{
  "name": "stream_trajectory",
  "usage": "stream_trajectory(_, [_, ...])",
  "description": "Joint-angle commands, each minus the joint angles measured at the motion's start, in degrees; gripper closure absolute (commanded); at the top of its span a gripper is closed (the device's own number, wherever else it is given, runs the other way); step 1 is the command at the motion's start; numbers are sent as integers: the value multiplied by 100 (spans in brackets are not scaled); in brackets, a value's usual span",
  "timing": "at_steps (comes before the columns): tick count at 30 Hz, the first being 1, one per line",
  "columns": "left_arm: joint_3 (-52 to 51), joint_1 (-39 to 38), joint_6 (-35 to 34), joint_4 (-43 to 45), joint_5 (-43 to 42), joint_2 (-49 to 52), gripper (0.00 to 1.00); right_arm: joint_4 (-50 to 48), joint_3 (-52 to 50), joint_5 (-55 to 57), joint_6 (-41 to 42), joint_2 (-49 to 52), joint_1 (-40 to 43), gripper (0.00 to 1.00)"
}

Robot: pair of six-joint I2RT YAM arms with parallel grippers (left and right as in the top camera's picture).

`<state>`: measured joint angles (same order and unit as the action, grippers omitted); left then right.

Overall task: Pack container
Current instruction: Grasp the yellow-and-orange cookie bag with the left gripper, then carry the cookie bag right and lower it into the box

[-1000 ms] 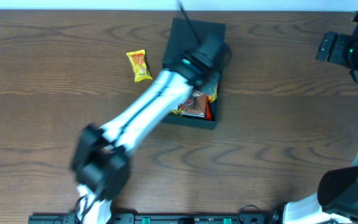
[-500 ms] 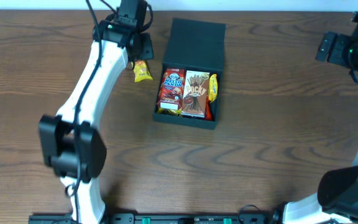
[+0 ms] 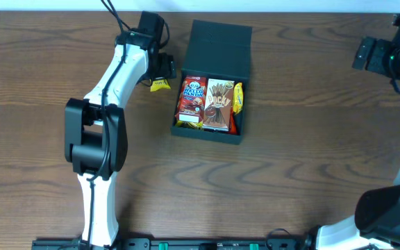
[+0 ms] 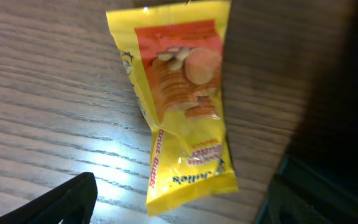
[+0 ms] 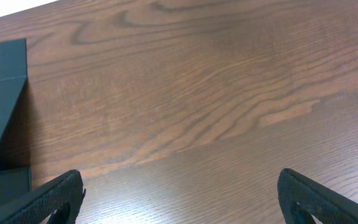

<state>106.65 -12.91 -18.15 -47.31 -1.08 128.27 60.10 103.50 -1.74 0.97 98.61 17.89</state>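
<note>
- The container point(image 3: 221, 48) is sitting in the middle of the bench point(image 3: 311, 173) with its flap lid lying open on the far side. It's looking pretty full already: a red snack box point(image 3: 193, 97), a brown Pocky box point(image 3: 218, 104) and an orange-yellow packet point(image 3: 238, 97) are lying side by side inside it.
- One yellow cracker packet point(image 4: 182, 99) is lying flat on the bench just beside the container, on the left arm's side, not packed yet.
- The left hand point(image 3: 161, 68) is hovering over that packet. Its fingers are standing wide on either side without touching it, so it isn't holding anything.
- The right hand point(image 5: 179, 202) is sitting well off to the right of the container, also spread wide and carrying nothing.
- I'm guessing most of the packing is done. What's remaining is grabbing that last packet, dropping it into the container, and probably folding the lid shut.
- No other loose snacks are showing around the container.
</note>
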Motion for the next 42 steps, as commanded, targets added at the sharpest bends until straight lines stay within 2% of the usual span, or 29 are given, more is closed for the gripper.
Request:
stream_trajectory(1, [-17, 4, 15, 4, 129, 249, 11, 20, 140, -24, -63, -144, 42, 1])
stream_trajectory(6, [-17, 15, 15, 83, 127, 459, 10, 48, 140, -24, -61, -144, 42, 1])
stream_trajectory(8, [-17, 15, 15, 105, 118, 516, 14, 63, 140, -24, -63, -144, 42, 1])
stream_trajectory(12, [-17, 17, 17, 164, 127, 529, 36, 61, 140, -24, -63, -144, 42, 1])
stream_trajectory(15, [-17, 24, 17, 155, 127, 544, 58, 63, 140, -24, -63, -144, 42, 1])
stream_trajectory(17, [-17, 24, 17, 136, 125, 546, 67, 63, 140, -24, -63, -144, 42, 1])
stream_trajectory(22, [7, 24, 39, -20, 129, 542, 76, 61, 140, -24, -63, -144, 42, 1])
stream_trajectory(27, [306, 24, 39, -501, 273, 407, 92, 55, 140, -24, -63, -144, 42, 1])
stream_trajectory(34, [953, -68, 146, -999, 468, -190, 94, 57, 140, -24, -63, -144, 42, 1])
stream_trajectory(42, [988, -612, 229, -1078, 391, -1233, 94, 11, 140, -22, -63, -144, 42, 1])
